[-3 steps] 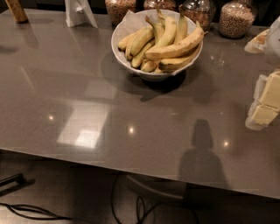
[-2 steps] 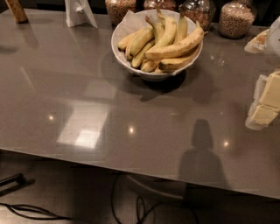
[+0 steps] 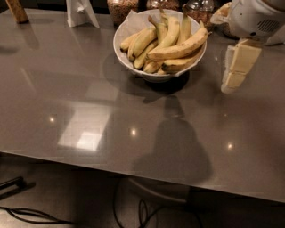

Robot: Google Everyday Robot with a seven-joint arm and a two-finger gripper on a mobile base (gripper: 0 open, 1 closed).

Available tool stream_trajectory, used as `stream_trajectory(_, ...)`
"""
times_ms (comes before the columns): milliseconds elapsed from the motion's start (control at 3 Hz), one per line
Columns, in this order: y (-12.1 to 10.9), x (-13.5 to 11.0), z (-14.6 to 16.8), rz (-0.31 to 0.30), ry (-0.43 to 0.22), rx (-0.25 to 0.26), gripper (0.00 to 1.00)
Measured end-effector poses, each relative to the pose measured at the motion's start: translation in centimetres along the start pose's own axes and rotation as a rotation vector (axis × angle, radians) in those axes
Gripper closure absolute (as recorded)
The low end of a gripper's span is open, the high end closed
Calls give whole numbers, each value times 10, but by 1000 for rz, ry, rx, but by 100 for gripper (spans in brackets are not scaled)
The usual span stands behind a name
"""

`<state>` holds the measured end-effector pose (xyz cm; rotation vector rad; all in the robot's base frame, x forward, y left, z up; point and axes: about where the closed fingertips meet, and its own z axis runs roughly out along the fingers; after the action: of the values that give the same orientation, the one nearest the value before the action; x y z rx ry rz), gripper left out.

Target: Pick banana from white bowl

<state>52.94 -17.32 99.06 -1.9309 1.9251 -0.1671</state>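
The white bowl (image 3: 129, 29) stands at the back middle of the grey table (image 3: 89, 89), lined with white paper and full of bananas. The banana (image 3: 178, 48), long, thick and yellow with brown speckles, lies across the top of the pile with its tip over the bowl's right rim. Shorter, paler bananas (image 3: 143, 41) lie to its left, and a darker one (image 3: 178, 64) lies under it. My gripper (image 3: 230, 86) hangs to the right of the bowl, well above the table and apart from the bowl. It holds nothing.
Glass jars of grains (image 3: 121, 8) stand behind the bowl. A white stand (image 3: 81, 12) and a brown object (image 3: 17, 10) are at the back left. The table's front edge (image 3: 133, 167) runs across the lower view, with cables (image 3: 26, 213) on the floor below.
My gripper has moved left and farther back, closer to the bowl's right side, and its white body now shows at the top right. The bananas have not moved.
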Motion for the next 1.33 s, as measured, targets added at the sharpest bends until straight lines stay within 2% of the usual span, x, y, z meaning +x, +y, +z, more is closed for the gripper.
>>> stream_trajectory(333, -34, -19, 10, -103, -30, 36, 0)
stream_trajectory(667, -45, -26, 13, -141, -42, 50, 0)
stream_trajectory(1000, -45, -26, 13, -141, -41, 51, 0)
stream_trajectory(1333, -56, -27, 16, -199, -1, 103, 0)
